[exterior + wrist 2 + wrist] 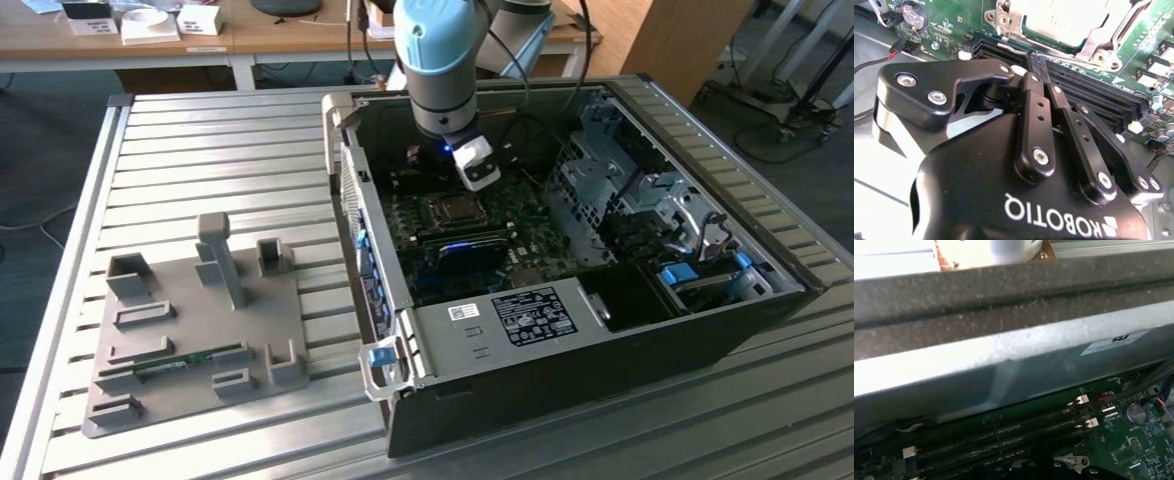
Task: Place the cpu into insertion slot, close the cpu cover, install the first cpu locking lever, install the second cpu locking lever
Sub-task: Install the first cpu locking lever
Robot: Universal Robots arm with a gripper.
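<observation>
Grey metal case wall [1004, 365], green motherboard [1134, 445] below, long black memory slots [1004, 437] (white-clipped ends)

We found white lettering across the black body of the tool [1035, 60]. A large printed sticker [534, 312] sat on the grey bracket [441, 335] in the exterior view. A pale label [1114, 344] lay on the case wall [979, 370], and tiny white markings covered the motherboard [1139, 455]. All of these but the lettering on the tool were too small for us to read.

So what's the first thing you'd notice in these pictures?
The pale blue robot arm reaching down into the open black computer case on the slatted metal table. In the second wrist view, its black gripper has its fingers pressed together just short of the silvery metal cpu cover on the green motherboard.
</observation>
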